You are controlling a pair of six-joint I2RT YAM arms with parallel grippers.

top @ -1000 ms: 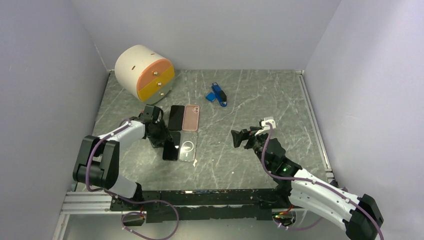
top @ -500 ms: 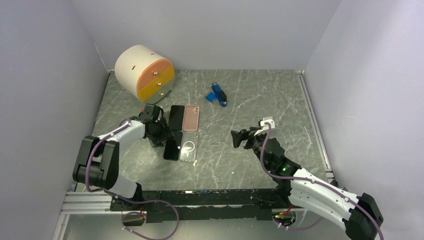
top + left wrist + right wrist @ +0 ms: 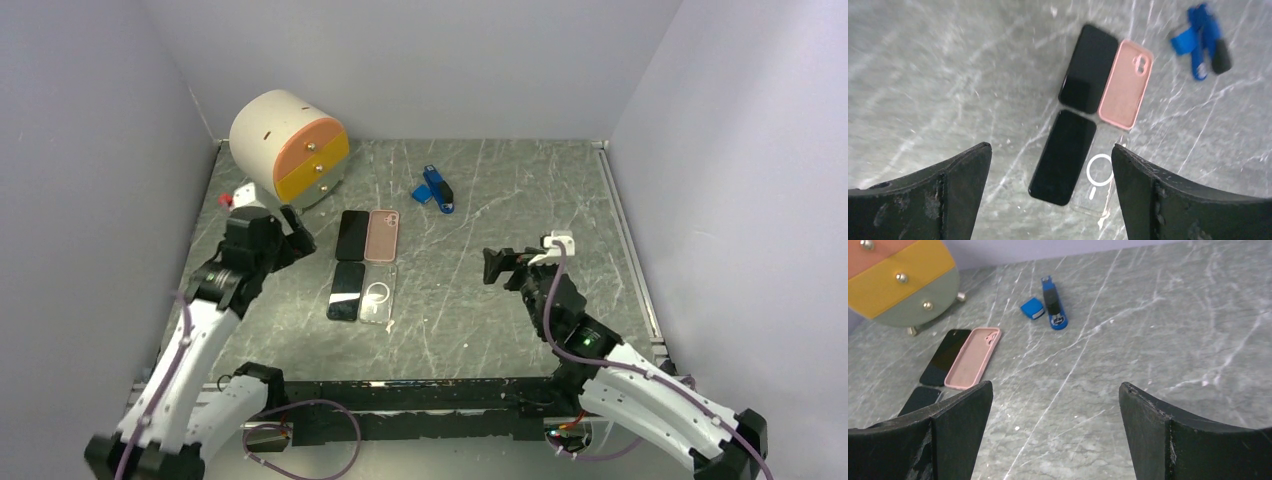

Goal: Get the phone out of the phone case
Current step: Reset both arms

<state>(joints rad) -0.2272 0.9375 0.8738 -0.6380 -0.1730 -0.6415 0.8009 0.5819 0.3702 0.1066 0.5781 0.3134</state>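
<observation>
Two black phones lie on the table: one (image 3: pixel 352 235) at the back beside an empty pink case (image 3: pixel 381 235), one (image 3: pixel 345 291) nearer beside a clear case (image 3: pixel 376 293) with a white ring. In the left wrist view the near phone (image 3: pixel 1064 156) lies by the clear case (image 3: pixel 1096 176), below the far phone (image 3: pixel 1088 68) and the pink case (image 3: pixel 1126 83). My left gripper (image 3: pixel 296 229) is open and empty, raised left of the phones. My right gripper (image 3: pixel 497 265) is open and empty, right of them.
A round white drawer unit (image 3: pixel 287 142) with orange and yellow fronts stands at the back left. A blue stapler and a small blue piece (image 3: pixel 434 188) lie at the back middle. Grey walls enclose the marble table (image 3: pixel 520 190).
My left arm has lifted up and back to the left, away from the near phone. My right gripper has drawn a little to the right. The phones and cases lie as before.
</observation>
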